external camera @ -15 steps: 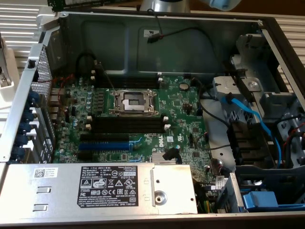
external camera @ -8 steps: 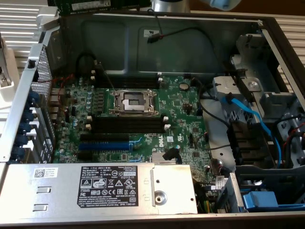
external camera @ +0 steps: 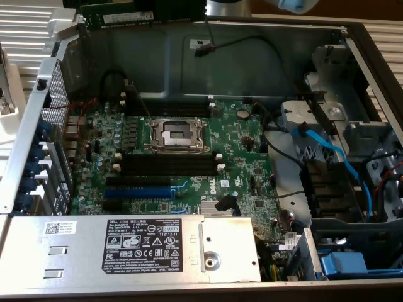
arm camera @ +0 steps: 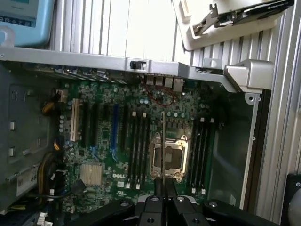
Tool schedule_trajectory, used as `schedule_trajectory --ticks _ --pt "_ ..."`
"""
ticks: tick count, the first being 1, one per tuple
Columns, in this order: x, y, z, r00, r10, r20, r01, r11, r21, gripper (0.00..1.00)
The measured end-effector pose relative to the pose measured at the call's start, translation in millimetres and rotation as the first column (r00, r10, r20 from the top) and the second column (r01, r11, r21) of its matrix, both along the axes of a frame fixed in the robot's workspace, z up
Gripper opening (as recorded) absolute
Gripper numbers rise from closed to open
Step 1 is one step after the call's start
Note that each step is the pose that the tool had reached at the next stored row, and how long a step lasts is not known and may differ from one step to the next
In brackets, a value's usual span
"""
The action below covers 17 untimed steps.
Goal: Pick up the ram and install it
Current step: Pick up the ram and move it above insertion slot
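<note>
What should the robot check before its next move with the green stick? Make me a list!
1. Ram gripped: ok, the gripper is shut on it.
2. Ram parallel to the black slots: ok, judging by the wrist view.
3. Ram over a slot: not ok, it seems to hang over the CPU socket.
4. Black slots empty: ok.
5. Slot latches open: cannot tell.

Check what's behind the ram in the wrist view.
The ram, edge-on in the gripper, crosses the CPU socket on the motherboard. It covers a thin strip of socket and board.
</note>
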<state>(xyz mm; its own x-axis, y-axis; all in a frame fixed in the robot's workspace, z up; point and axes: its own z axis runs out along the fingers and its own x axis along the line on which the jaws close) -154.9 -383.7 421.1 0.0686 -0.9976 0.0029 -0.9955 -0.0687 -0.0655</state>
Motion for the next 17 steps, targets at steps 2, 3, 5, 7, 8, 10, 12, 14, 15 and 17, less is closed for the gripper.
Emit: schedule_trajectory --ticks 2,3,5,7,8,10,12,14,15,17 --pt "4.3 0.0 -2.2 1.0 -0.002 0.0 0.002 1.0 0.0 0.12" --pt "6.3 0.0 -3.0 1.0 -0.003 0.0 0.003 1.0 0.0 0.12" --pt "8.9 0.0 -4.7 1.0 -0.008 -0.0001 0.008 1.0 -0.0001 0.12" --pt "10.7 -0.3 -7.0 0.9999 -0.014 0.0001 0.014 0.9999 0.0001 0.12" --pt "11.2 -0.4 -8.0 0.9998 -0.017 0.0001 0.017 0.9998 0.0001 0.12" --pt "11.9 -0.7 -10.6 0.9996 -0.027 -0.0001 0.027 0.9996 0.0 0.12" --pt "13.4 -1.2 -12.5 0.9995 -0.033 -0.0001 0.033 0.9995 -0.0001 0.12" --pt "13.8 -1.3 -15.1 0.9991 -0.044 0.0003 0.044 0.9991 0.0 0.12" --pt "13.8 -1.6 -16.4 0.9988 -0.049 0.0005 0.049 0.9988 0.0002 0.12" --pt "13.9 -2.3 -18.0 0.9983 -0.059 0.0005 0.059 0.9983 0.0001 0.12"
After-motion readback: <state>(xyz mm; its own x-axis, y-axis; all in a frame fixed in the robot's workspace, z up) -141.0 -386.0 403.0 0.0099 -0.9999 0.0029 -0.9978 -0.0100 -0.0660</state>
